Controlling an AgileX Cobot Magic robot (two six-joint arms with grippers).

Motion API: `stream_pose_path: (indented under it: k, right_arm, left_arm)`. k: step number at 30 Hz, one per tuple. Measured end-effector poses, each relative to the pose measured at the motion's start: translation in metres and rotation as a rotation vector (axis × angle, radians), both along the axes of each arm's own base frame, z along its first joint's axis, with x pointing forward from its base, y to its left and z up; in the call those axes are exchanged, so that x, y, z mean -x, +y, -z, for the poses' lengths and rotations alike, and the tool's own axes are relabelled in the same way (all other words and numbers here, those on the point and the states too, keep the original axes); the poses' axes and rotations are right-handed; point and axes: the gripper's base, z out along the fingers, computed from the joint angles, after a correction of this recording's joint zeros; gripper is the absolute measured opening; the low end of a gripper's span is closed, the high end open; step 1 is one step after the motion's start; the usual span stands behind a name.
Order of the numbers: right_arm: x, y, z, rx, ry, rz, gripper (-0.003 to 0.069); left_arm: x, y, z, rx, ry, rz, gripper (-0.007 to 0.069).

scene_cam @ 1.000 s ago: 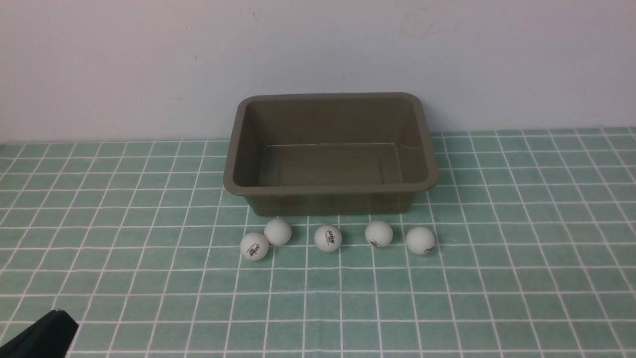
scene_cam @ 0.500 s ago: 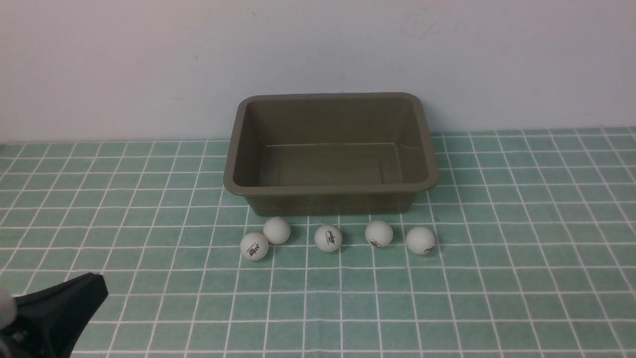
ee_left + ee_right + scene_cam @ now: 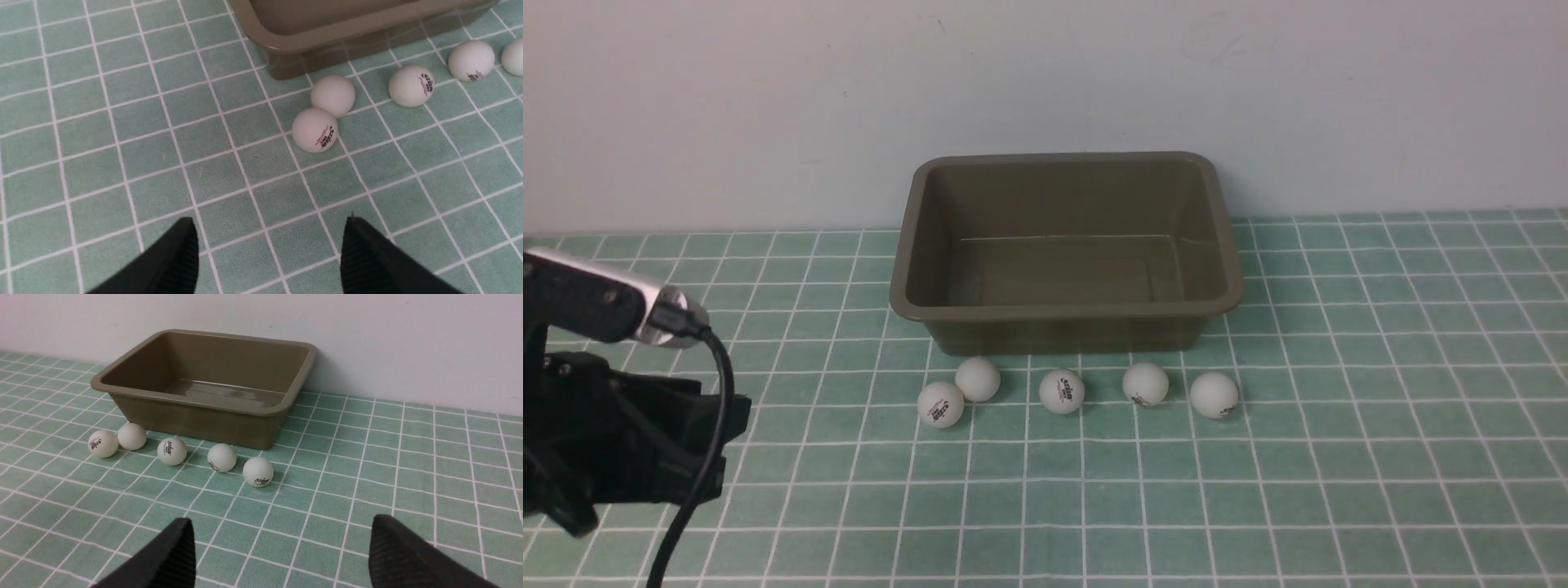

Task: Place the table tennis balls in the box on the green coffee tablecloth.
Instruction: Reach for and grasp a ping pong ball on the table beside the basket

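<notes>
Tablecloth (image 3: 1339,457), mint-green check, covers the counter. Olive box (image 3: 1066,311) sits on it by the wall. Left fingers (image 3: 179,253) and right fingers (image 3: 175,551) both spread wide, gripping nothing. Five white balls (image 3: 1062,391) lined up just in front of the box.

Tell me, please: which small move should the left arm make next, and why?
Probably the left arm should advance toward the leftmost ball, bringing its open, empty jaws over it. All five lie on the cloth before the empty box, and this ball is nearest that arm. It seems to touch a neighbour ball, so go gently.
</notes>
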Motion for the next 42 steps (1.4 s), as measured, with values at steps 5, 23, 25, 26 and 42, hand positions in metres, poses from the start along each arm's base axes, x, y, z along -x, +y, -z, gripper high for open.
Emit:
stream_pose_path:
  k: [5, 23, 25, 26, 42]
  right_arm:
    - [-0.007, 0.002, -0.001, 0.025, 0.03, -0.034, 0.0513]
    - [-0.01, 0.002, -0.001, 0.034, 0.04, -0.041, 0.0513]
    - [-0.01, 0.002, -0.001, 0.034, 0.04, -0.041, 0.0513]
    - [-0.01, 0.002, -0.001, 0.034, 0.04, -0.041, 0.0513]
    - [-0.01, 0.002, -0.001, 0.033, 0.034, -0.038, 0.0513]
  left_arm:
    - [-0.022, -0.013, 0.001, 0.016, 0.048, 0.094, 0.0433]
    - [-0.127, -0.082, 0.074, -0.071, 0.269, 0.321, 0.0321]
    - [-0.137, -0.084, 0.084, -0.072, 0.294, 0.325, 0.0321]
    - [-0.14, -0.085, 0.089, -0.073, 0.304, 0.326, 0.0321]
    - [-0.162, -0.087, 0.12, -0.137, 0.327, 0.35, 0.0321]
